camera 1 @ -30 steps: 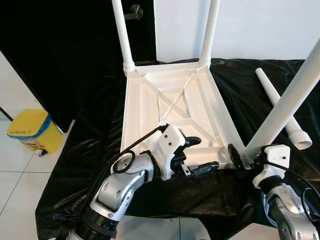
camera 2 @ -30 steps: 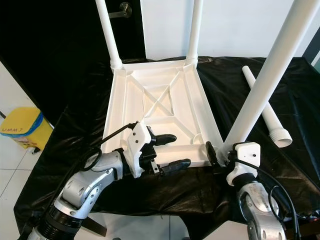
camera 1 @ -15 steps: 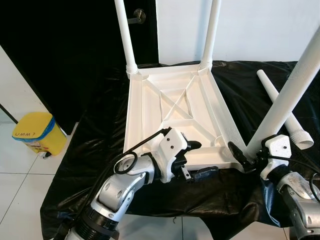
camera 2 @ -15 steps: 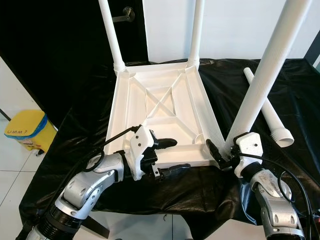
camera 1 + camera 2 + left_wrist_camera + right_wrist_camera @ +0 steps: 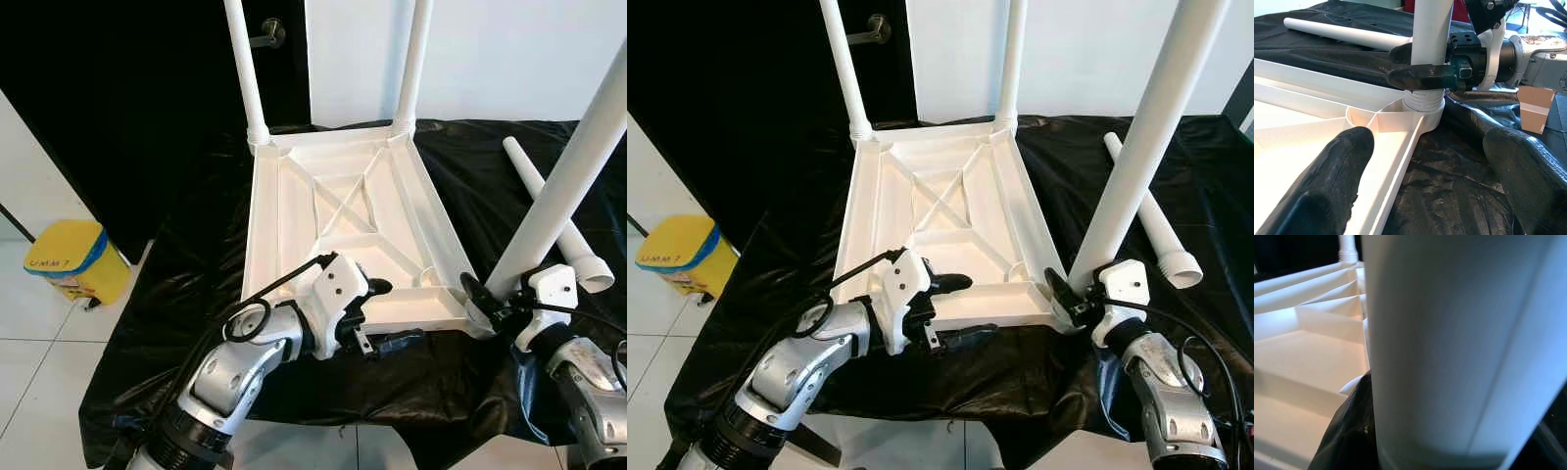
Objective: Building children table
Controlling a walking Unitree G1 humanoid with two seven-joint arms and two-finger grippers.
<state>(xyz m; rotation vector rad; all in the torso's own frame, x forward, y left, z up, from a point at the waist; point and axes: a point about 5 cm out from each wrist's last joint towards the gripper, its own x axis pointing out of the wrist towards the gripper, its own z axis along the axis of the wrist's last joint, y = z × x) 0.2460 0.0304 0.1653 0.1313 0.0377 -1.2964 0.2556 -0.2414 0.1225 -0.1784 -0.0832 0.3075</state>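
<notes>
Since a second ago the third leg (image 5: 573,191) has straightened in its near-right corner socket of the upturned tabletop (image 5: 343,211), right gripper (image 5: 1425,73) clenched round it, left gripper (image 5: 387,315) released at the near edge, fourth leg (image 5: 549,211) lying loose on the black sheet (image 5: 176,284).

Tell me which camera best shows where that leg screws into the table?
The left wrist view: the leg's threaded base sits in the corner socket, the right hand clamped above. Eye views show it small; the right wrist view, only blurred leg.
</notes>
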